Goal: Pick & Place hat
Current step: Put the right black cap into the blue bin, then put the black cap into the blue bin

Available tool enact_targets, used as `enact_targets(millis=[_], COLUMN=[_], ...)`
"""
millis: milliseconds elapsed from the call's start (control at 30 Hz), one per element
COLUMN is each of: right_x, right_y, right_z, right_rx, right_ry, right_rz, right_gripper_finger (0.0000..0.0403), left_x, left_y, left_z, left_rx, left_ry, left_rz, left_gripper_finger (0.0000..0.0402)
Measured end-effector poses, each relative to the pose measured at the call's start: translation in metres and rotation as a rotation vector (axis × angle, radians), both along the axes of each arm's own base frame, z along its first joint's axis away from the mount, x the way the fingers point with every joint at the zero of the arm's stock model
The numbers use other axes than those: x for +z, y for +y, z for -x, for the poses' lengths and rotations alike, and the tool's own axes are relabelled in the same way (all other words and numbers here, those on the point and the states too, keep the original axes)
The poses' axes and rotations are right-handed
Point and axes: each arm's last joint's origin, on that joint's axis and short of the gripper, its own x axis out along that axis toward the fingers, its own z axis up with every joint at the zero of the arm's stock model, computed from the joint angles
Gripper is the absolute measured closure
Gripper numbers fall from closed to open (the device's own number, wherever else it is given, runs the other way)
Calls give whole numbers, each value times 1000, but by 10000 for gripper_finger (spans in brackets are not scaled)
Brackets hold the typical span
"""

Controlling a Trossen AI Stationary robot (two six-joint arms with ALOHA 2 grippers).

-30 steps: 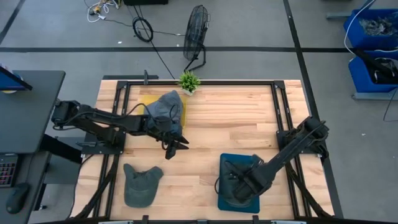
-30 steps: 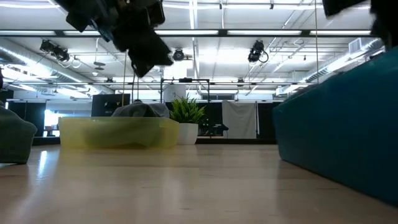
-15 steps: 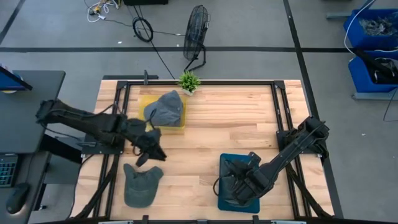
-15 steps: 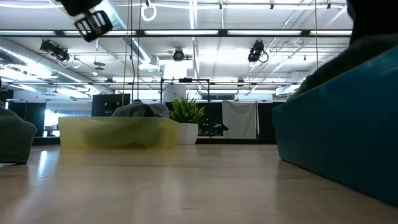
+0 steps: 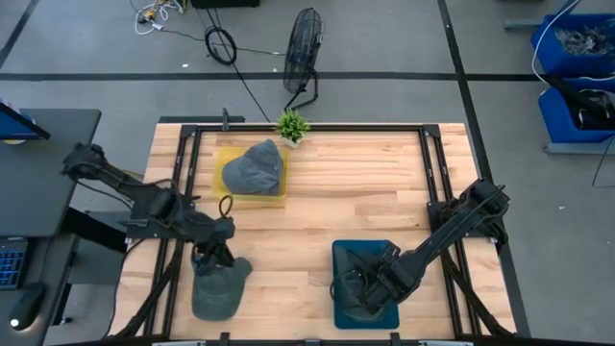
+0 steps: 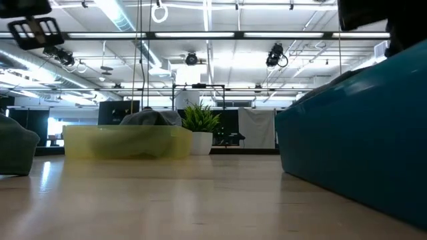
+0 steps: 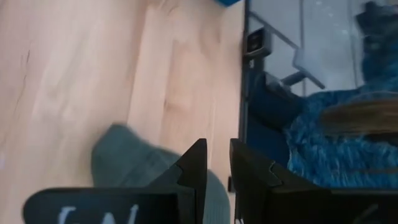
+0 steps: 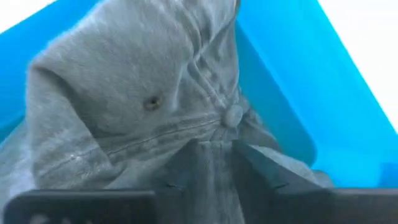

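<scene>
Left tool (image 5: 217,258) swung away from yellow tray (image 5: 231,188) since a second ago, now over green hat (image 5: 215,285) at worktop (image 5: 365,192) front-left, fingers (image 7: 198,163) narrowly parted, empty. Grey hat (image 5: 256,166) resting in yellow tray. Right tool (image 5: 357,284) down in blue bin (image 5: 342,252), letting go of denim hat (image 8: 143,106).

My two arms are dark, jointed and slim, each rising from a black base frame at the table's side. My left gripper (image 7: 216,167) ends in two flat black fingers with stepped, notched inner edges, above a black wrist plate bearing pale, blurred lettering. My right gripper (image 8: 214,163) shows matching dark, angular fingers.
</scene>
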Motion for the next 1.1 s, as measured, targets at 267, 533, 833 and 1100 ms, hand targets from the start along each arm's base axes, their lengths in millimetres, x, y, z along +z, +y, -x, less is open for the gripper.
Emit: enact_targets(millis=[267,533,833,1100], right_x=[41,54,56,65], right_y=[-1,-9,-17,-19], right_z=[-13,-31,-49,-72], right_rx=[115,138,148,219], right_ry=[8,-72,-163,-373], right_rz=[22,48,17,80], right_gripper_finger=[244,221,220,220], left_x=[-6,-17,-47,-74], left_y=[-15,-36,-55,-72], left_z=[14,19,22,14], left_rx=[-21,-135,-207,-208], left_ry=[49,80,254,361], left_rz=[-69,-141,-278,-338], left_gripper_finger=[330,312,255,257])
